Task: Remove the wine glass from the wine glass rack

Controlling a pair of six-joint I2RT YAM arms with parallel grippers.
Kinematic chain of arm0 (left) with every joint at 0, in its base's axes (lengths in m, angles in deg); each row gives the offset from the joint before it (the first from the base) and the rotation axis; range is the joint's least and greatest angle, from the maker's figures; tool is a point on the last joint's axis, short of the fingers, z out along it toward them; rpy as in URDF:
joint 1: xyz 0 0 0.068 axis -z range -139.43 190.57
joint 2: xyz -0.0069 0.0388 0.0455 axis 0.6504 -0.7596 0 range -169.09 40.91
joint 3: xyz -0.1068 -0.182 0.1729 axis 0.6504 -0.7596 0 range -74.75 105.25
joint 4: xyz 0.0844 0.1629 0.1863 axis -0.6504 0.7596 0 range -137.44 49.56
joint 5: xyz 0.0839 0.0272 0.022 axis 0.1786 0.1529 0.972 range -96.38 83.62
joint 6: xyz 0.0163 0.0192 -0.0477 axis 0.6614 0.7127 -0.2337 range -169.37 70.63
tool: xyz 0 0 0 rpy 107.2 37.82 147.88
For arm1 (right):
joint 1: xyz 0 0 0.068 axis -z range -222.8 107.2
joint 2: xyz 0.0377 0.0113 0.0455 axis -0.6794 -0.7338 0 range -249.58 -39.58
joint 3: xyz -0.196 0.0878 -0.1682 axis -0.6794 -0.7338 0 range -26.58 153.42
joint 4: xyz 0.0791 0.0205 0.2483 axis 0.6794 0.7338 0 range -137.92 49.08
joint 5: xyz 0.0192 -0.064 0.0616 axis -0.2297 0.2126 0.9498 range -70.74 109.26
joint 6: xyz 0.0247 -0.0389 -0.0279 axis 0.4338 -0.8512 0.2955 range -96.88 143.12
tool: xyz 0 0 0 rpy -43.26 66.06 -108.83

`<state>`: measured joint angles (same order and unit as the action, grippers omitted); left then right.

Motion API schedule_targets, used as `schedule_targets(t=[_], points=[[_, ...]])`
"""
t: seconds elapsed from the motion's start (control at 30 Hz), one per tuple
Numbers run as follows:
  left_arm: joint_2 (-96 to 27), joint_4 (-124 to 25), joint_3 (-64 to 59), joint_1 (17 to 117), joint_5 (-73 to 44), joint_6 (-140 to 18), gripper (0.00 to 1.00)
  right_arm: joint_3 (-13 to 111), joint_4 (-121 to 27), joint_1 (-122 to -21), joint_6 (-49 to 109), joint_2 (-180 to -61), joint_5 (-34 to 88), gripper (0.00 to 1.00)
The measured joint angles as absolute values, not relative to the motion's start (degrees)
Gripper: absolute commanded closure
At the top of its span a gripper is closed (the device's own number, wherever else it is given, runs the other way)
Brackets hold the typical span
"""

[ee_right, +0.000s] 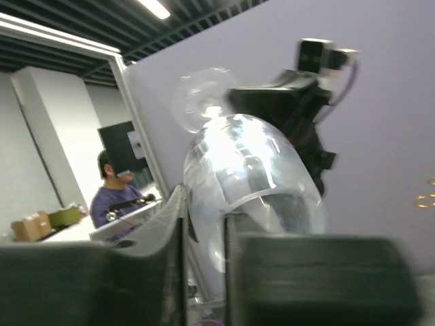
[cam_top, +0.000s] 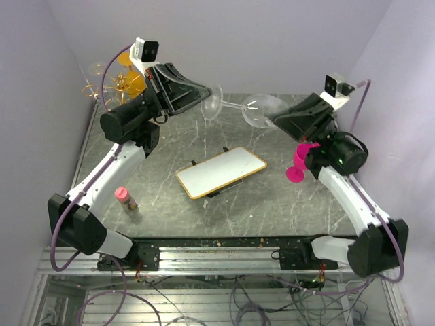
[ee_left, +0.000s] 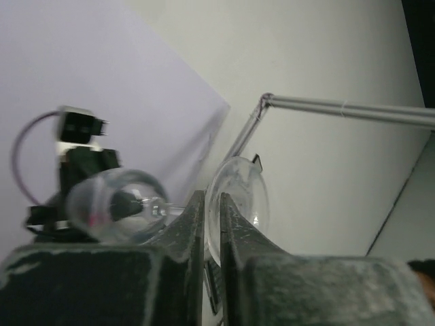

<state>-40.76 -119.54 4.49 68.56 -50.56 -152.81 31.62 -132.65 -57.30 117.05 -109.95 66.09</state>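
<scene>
The clear wine glass (cam_top: 241, 106) lies level in the air between my two grippers, well right of the gold wine glass rack (cam_top: 117, 84) at the back left. My left gripper (cam_top: 208, 100) is shut on the edge of the glass's round foot (ee_left: 239, 201), with its fingers (ee_left: 190, 224) on either side of the disc. My right gripper (cam_top: 274, 121) is shut on the wall of the bowl (ee_right: 248, 178), one finger inside and one outside. The bowl also shows in the left wrist view (ee_left: 115, 205). The foot shows in the right wrist view (ee_right: 202, 95).
A white board with a yellow rim (cam_top: 221, 172) lies mid-table. A small bottle with a pink cap (cam_top: 126, 198) stands front left. A pink plastic piece (cam_top: 299, 163) stands by the right arm. Purple walls close in the left, back and right sides.
</scene>
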Motion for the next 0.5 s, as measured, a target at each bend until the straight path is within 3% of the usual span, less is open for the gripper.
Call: schedule_targets(t=[0.1, 0.17, 0.3, 0.5], points=[[-40.76, -116.5, 2.96, 68.15, -48.2, -150.01, 0.33, 33.15, -115.19, -57.89, 110.56, -101.08, 64.08, 1.0], [-39.93, -112.39, 1.3, 68.26, -47.28, -146.49, 0.03, 37.6, -98.42, -57.91, 104.75, -96.86, 59.55, 1.0], [-36.11, -101.35, -2.33, 68.1, -45.49, -138.03, 0.0, 44.03, -70.21, -57.41, 94.78, -91.88, 42.53, 1.0], [-29.92, -85.62, -5.72, 66.24, -40.14, -128.94, 0.0, 45.89, -49.66, -57.36, 92.07, -96.25, 30.24, 1.0]])
